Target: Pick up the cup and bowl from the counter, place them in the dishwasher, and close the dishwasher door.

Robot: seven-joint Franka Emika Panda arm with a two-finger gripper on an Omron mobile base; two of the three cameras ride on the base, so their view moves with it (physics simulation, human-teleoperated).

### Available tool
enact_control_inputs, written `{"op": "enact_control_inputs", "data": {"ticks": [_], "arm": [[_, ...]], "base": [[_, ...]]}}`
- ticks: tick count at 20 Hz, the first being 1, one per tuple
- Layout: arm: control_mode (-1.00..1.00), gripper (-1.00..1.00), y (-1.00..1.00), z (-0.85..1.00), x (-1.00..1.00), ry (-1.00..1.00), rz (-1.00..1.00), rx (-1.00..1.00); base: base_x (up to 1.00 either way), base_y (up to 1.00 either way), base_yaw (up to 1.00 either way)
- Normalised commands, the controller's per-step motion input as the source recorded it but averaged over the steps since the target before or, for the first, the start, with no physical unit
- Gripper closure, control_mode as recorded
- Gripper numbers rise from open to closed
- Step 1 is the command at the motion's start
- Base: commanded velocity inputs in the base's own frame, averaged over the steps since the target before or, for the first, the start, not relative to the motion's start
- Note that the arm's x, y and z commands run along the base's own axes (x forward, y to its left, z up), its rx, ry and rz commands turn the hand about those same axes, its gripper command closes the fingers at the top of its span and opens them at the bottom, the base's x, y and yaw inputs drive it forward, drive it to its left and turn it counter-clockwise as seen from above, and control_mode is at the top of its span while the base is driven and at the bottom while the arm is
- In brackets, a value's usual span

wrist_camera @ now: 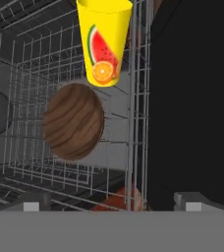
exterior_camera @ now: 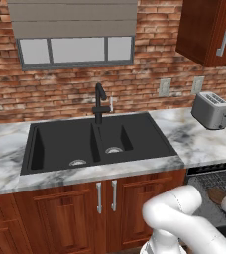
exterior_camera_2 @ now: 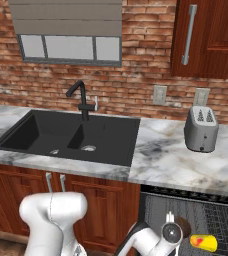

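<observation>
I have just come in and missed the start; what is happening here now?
The white robot arm's gripper is open and holds nothing, over the dishwasher's grey wire rack. The yellow cup with fruit pictures and the dark brown wooden bowl are both in the rack. The dishwasher is open.

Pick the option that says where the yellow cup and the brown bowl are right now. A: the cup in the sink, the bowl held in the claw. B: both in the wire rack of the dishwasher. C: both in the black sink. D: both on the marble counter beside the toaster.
B: the hand view shows the cup and the bowl inside the wire rack of the dishwasher.
</observation>
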Motion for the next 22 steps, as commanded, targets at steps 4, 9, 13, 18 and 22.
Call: {"op": "enact_control_inputs", "data": {"ticks": [4,9,13,18,22], "arm": [[-1.0,-1.0,0.0,0.1,-0.47,-0.06,0.0,0.0],[-1.0,-1.0,0.0,0.12,-0.41,-0.06,0.0,-0.01],[-1.0,-1.0,0.0,0.18,-0.41,-0.08,0.0,-0.04],[-1.0,-1.0,0.01,0.12,-0.38,-0.09,0.0,-0.06],[-1.0,-1.0,0.22,0.0,-0.34,-0.1,0.01,-0.07]], "base": [[0.0,0.0,0.0],[0.0,0.0,0.0],[0.0,0.0,0.0],[0.0,0.0,0.0],[0.0,0.0,0.0]]}}
